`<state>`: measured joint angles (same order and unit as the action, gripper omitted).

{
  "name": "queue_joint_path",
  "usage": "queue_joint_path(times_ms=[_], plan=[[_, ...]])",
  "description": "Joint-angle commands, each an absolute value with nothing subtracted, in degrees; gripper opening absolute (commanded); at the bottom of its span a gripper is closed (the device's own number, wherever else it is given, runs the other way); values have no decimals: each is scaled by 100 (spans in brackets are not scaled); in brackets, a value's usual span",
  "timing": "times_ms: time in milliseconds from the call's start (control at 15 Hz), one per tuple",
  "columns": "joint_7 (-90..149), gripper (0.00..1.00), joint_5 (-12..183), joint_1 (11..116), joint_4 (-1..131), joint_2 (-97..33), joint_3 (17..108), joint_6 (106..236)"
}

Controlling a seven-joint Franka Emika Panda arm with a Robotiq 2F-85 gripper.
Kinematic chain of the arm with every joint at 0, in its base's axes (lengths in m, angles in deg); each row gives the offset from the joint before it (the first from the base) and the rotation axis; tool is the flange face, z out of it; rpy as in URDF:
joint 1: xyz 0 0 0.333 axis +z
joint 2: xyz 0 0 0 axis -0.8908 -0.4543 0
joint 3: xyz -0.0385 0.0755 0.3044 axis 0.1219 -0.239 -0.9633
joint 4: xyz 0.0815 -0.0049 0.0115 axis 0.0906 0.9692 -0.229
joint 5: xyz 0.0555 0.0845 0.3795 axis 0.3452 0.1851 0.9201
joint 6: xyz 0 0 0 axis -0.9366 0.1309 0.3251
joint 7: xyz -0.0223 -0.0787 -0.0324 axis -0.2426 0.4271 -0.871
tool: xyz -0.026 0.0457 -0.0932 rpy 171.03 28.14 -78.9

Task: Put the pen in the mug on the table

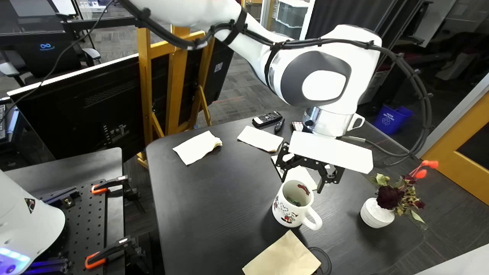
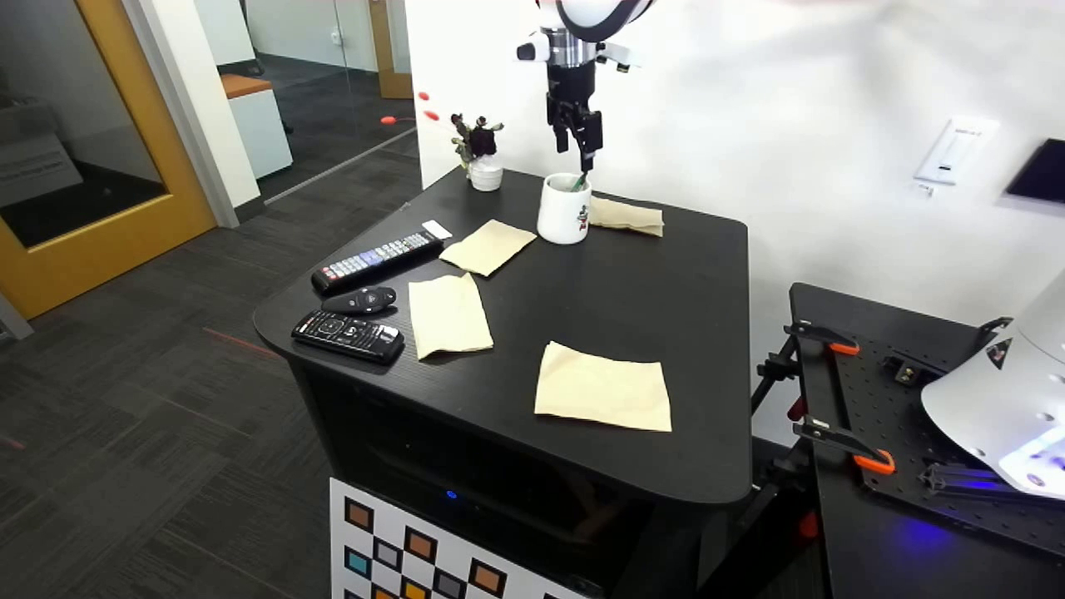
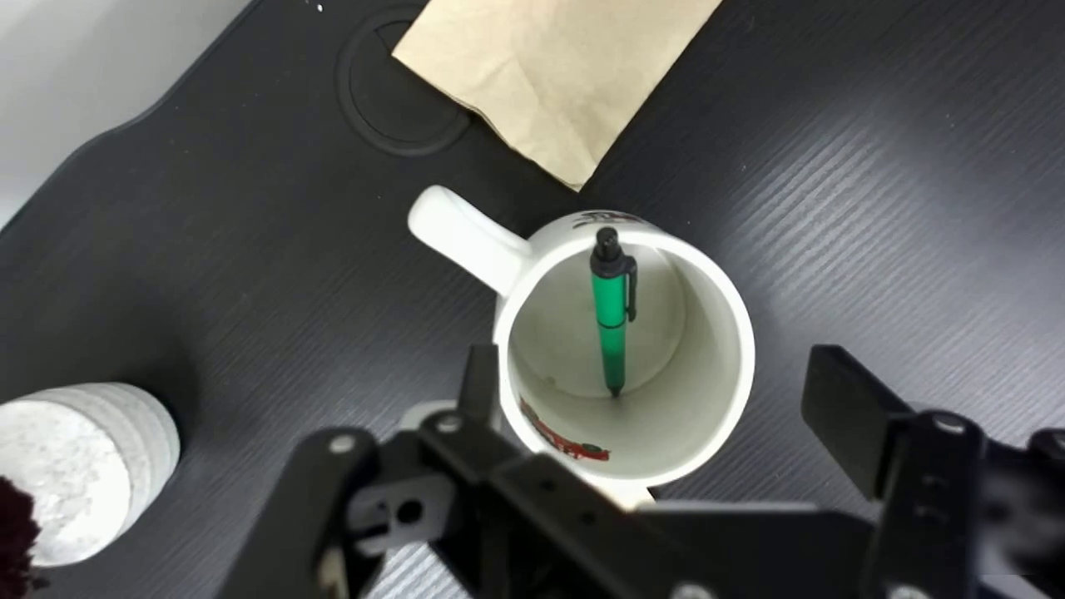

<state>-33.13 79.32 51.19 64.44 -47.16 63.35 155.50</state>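
Observation:
The white mug [image 1: 284, 212] stands upright on the black table [image 1: 214, 214]; it also shows in an exterior view [image 2: 559, 218] and in the wrist view [image 3: 699, 408]. A green pen with a black clip end [image 3: 611, 312] leans inside the mug, tip on its bottom. The pen also shows at the mug's mouth in both exterior views [image 1: 293, 201] [image 2: 579, 181]. My gripper [image 3: 659, 387] is open and empty, its fingers wide apart. In both exterior views the gripper [image 1: 301, 184] [image 2: 574, 158] hangs just above the mug, apart from the pen.
A small white pot with a dark red flower [image 1: 377, 214] stands near the mug. Tan paper napkins [image 1: 282, 256] [image 2: 603, 387] lie around the table. Remote controls [image 2: 349, 335] [image 2: 378, 259] lie near a table edge. A white wall [image 2: 749, 108] rises behind the mug.

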Motion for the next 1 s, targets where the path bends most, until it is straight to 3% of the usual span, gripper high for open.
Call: queue_joint_path(times_ms=[0,467,667,933], plan=[[-3404,87,7744,5099,6622,-4642,6276,15744],[-3410,78,7493,5128,6909,-4565,6260,15776],[-3412,68,7436,5130,6994,-4563,6245,15822],[-3405,63,7417,5128,7057,-4572,6228,15960]])
